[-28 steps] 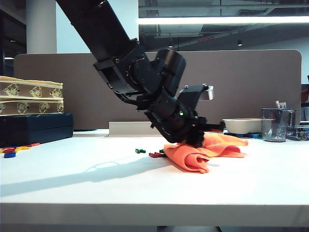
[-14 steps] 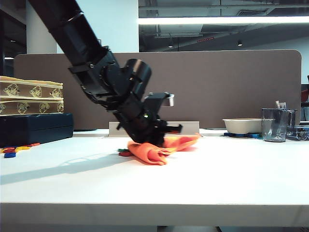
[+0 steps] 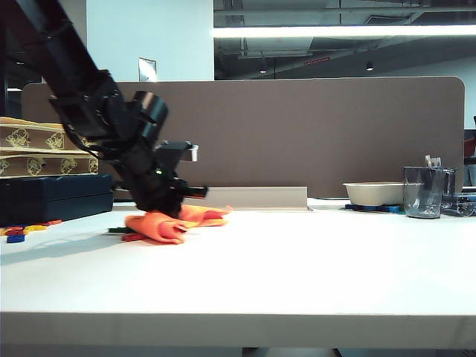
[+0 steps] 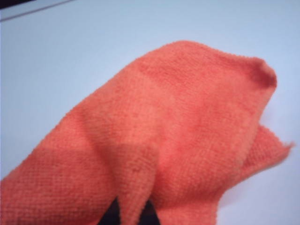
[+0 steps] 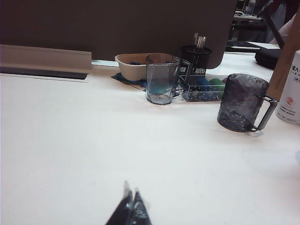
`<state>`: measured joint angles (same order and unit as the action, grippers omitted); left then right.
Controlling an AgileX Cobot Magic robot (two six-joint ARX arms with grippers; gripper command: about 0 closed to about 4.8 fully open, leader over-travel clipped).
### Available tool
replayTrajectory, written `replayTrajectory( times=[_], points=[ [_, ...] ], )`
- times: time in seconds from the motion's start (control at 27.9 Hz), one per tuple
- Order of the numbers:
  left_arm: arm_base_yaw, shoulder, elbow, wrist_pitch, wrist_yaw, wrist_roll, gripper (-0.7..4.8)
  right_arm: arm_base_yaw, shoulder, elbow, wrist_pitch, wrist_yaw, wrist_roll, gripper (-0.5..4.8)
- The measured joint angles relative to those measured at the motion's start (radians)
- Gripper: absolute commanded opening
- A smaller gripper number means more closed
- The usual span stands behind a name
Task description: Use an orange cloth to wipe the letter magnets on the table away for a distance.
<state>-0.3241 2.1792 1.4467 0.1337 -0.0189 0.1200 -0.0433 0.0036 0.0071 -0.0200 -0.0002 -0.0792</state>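
Observation:
The orange cloth lies bunched on the white table at the left, with my left gripper pressed down into it. In the left wrist view the orange cloth fills about half the picture, and the left gripper is shut on a raised fold of it. Two letter magnets show at the cloth's left edge: a dark green one and a red one. My right gripper is shut with nothing in it, over bare table far from the cloth. It is out of the exterior view.
Stacked boxes on a dark case stand at the far left, with loose coloured pieces before them. At the right are a bowl and a clear mug. A dark mug and white bottle stand by the right arm.
My left arm has swept from the table's middle to the left, dragging the orange cloth along. The letter magnets have been pushed leftward ahead of the cloth.

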Motion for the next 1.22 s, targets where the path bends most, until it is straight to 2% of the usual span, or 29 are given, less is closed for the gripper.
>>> replayTrajectory(
  times=[0.11, 0.25, 0.5, 1.0, 1.22],
  points=[
    [0.031, -0.01, 0.0, -0.012, 0.0, 0.049, -0.06, 0.0, 0.0, 0.0, 0.0, 0.0, 0.0, -0.05],
    [0.06, -0.02, 0.0, -0.035, 0.01, 0.064, -0.06, 0.0, 0.0, 0.0, 0.0, 0.0, 0.0, -0.05],
    [0.133, -0.035, -0.001, -0.094, 0.019, 0.066, -0.06, 0.0, 0.0, 0.0, 0.0, 0.0, 0.0, -0.05],
    [0.302, -0.035, -0.002, -0.097, 0.023, 0.088, -0.06, 0.0, 0.0, 0.0, 0.0, 0.0, 0.0, -0.05],
    [0.358, -0.048, -0.003, -0.098, 0.038, 0.07, -0.06, 0.0, 0.0, 0.0, 0.0, 0.0, 0.0, -0.05]
  ],
)
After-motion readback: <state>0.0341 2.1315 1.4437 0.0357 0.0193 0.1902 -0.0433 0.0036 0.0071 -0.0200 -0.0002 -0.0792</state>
